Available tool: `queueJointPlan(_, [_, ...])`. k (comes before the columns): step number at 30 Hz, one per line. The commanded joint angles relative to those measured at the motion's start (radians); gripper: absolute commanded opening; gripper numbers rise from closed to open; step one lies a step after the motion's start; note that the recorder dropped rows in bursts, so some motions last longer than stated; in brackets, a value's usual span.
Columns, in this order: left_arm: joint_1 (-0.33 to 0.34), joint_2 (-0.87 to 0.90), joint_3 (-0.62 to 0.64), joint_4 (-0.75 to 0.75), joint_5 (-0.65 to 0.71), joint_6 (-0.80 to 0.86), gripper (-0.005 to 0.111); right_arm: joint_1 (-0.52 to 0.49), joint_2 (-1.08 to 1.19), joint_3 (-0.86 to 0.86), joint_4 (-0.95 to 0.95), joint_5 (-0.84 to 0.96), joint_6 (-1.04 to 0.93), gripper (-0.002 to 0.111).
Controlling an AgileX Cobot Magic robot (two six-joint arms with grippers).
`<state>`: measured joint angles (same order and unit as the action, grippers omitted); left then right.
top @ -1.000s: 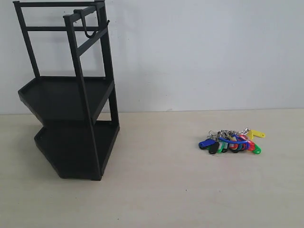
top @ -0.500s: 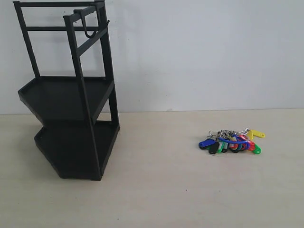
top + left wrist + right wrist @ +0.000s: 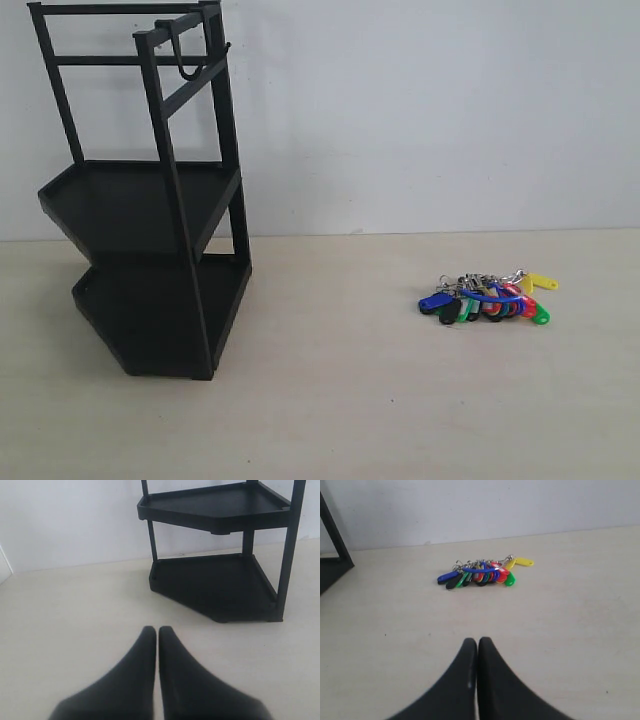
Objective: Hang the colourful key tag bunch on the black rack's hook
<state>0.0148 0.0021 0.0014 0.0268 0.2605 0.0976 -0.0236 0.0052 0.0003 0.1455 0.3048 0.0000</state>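
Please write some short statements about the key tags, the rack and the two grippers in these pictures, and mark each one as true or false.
1. The colourful key tag bunch lies on the table, apart from the black rack. True.
2. The bunch hangs on the hook. False: the hook is bare and the bunch is on the table.
3. The left gripper is shut and holds nothing. True.
4. The right gripper is open around the bunch. False: its jaws are shut and it is apart from the bunch.
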Motion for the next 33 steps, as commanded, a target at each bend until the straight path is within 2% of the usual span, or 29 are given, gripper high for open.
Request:
queueJointPlan(1, [-0.001, -0.002, -0.001, -0.003, -0.007, -0.001, 0.004, -0.006, -0.005, 0.000, -0.001, -0.121, 0.000, 0.000])
queueJointPlan(5, [-0.001, -0.002, -0.001, -0.003, -0.007, -0.001, 0.004, -0.006, -0.005, 0.000, -0.001, -0.291, 0.000, 0.000])
queueJointPlan(9, [-0.001, -0.002, -0.001, -0.003, -0.007, -0.001, 0.004, -0.006, -0.005, 0.000, -0.001, -0.573, 0.000, 0.000])
queueJointPlan(11, [-0.001, -0.002, -0.001, -0.003, -0.007, -0.001, 0.004, -0.006, -0.005, 0.000, 0.003, -0.625, 0.000, 0.000])
queueJointPlan(14, [-0.001, -0.002, -0.001, -0.003, -0.007, -0.001, 0.004, -0.006, -0.005, -0.073, 0.003, -0.562, -0.028, 0.000])
queueJointPlan(16, [-0.001, -0.002, -0.001, -0.003, -0.007, -0.001, 0.004, -0.006, 0.034, -0.144, 0.003, -0.451, -0.049, 0.000])
queueJointPlan(19, [-0.001, -0.002, -0.001, -0.003, -0.007, -0.001, 0.004, -0.006, 0.180, -0.270, 0.003, -0.252, -0.064, 0.000])
queueJointPlan(22, [-0.001, -0.002, -0.001, -0.003, -0.007, -0.001, 0.004, -0.006, 0.344, -0.364, 0.003, -0.156, -0.054, 0.000])
queueJointPlan(27, [-0.001, -0.002, -0.001, -0.003, -0.007, -0.001, 0.004, -0.006, 0.529, -0.402, 0.003, -0.273, -0.052, 0.000])
queueJointPlan(33, [-0.001, -0.002, -0.001, -0.003, -0.007, -0.001, 0.004, -0.006, 0.621, -0.402, 0.003, -0.428, -0.049, 0.000])
